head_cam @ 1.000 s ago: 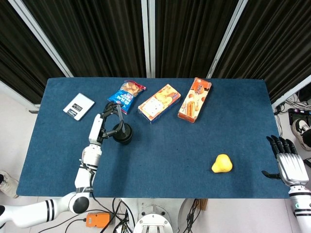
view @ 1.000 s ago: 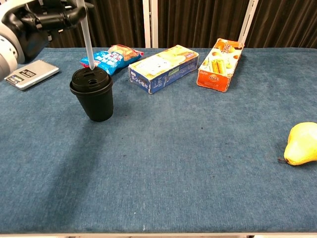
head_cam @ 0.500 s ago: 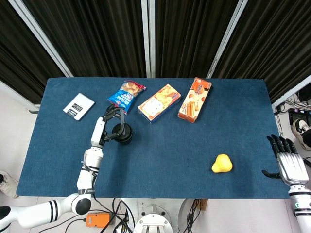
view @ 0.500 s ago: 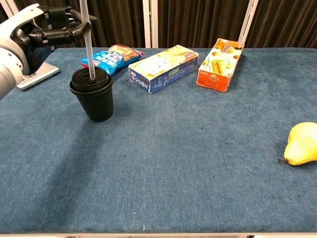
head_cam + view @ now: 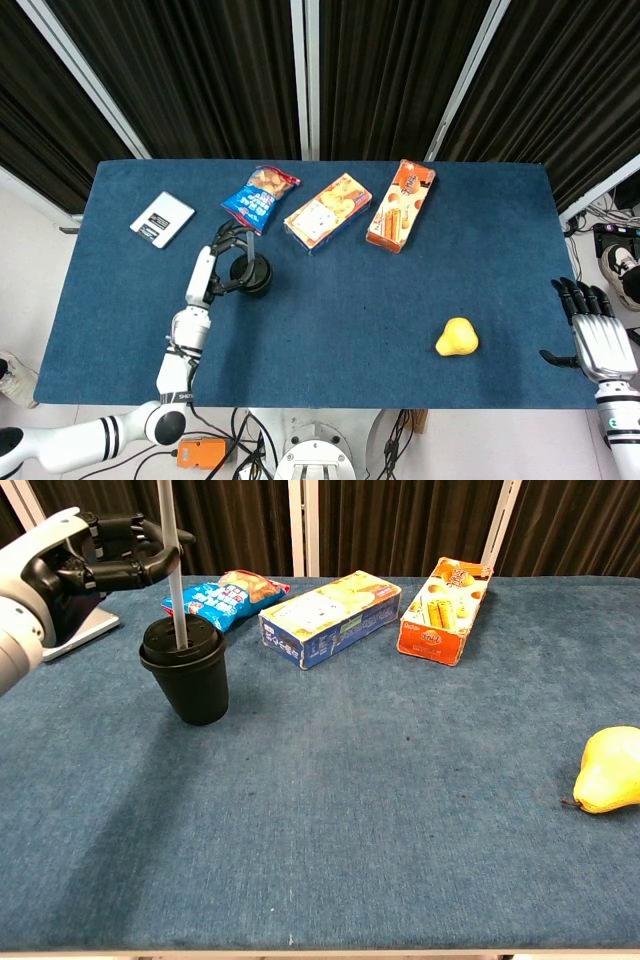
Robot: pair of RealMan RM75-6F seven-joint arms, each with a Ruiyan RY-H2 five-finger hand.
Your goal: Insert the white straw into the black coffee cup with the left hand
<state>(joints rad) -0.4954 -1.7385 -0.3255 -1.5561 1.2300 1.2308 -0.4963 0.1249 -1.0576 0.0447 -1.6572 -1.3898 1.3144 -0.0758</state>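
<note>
Pinching the white straw [image 5: 172, 575] upright, our left hand [image 5: 110, 555] held its tip in the lid of the black coffee cup [image 5: 186, 673], at nine o'clock on the counter [image 5: 400, 810]. Our right hand [image 5: 598, 338] lay spread at four o'clock.

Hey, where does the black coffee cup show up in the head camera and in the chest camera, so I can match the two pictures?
Head view: the black lidded coffee cup stands left of centre on the blue table, beside the left robot hand.
Chest view: the same cup stands at upper left, with the white straw rising from its lid.
Shared landmark: the blue snack bag lying just behind the cup.
</note>
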